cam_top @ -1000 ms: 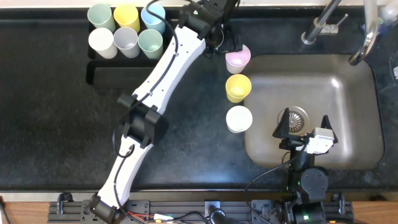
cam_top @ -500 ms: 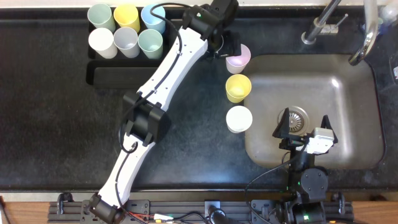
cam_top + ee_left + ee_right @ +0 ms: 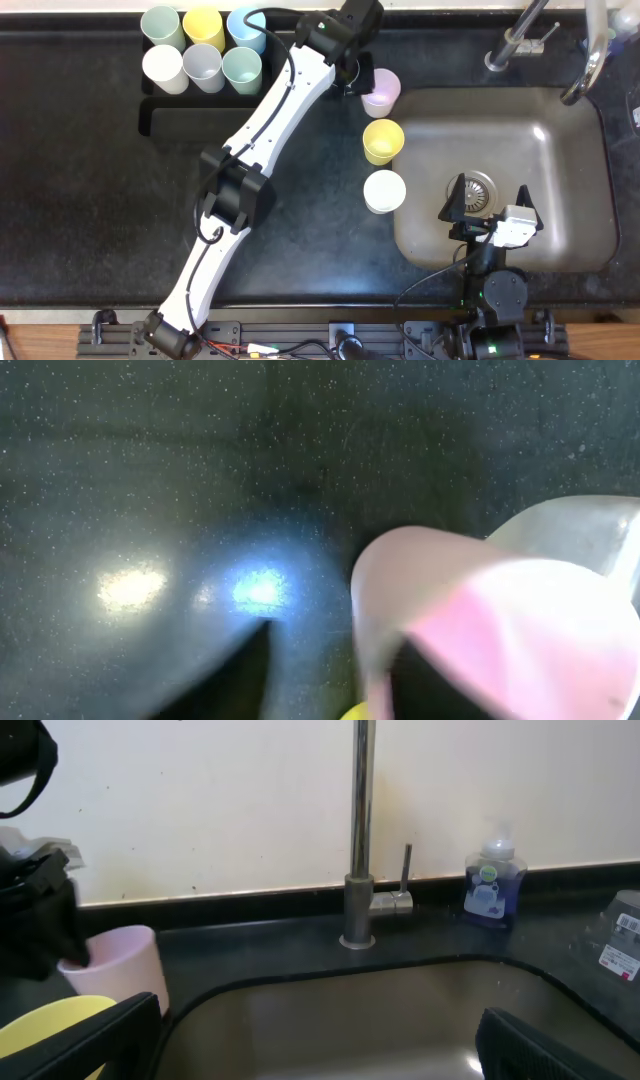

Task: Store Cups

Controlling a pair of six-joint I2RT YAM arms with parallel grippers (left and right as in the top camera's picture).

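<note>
Obs. 1, task objects: 3 loose cups stand in a row on the dark speckled tabletop (image 3: 90, 200), along the rim of the stainless steel sink (image 3: 560, 200). They are a pale pink plastic cup (image 3: 381, 91), a yellow plastic cup (image 3: 383, 141) and a white plastic cup (image 3: 384, 190). A black cup holder (image 3: 200, 115) near the tabletop's far left corner carries 6 cups upright in 2 rows of 3.

Obs. 2, risks (judgement):
- The pink cup stands right at the sink rim. A sideways nudge from the arm could tip it into the basin or knock it against the yellow cup just beside it.
- A hold on the thin wall near the lip gives little contact. The cup may flex, swing or slip out on lifting.
- The 6 cups in the holder stand close together, so a low carry could clip them.

Obs. 3, end effectors:
- The left end effector (image 3: 360, 78) is at the pink cup's lip, on the side facing the holder, and touches the cup. The left wrist view has the cup's mouth very close and blurred, so I cannot tell whether the cup is clamped or only touched.
- The right end effector (image 3: 489, 198) hangs over the sink near the drain, spread wide and holding nothing.
</note>
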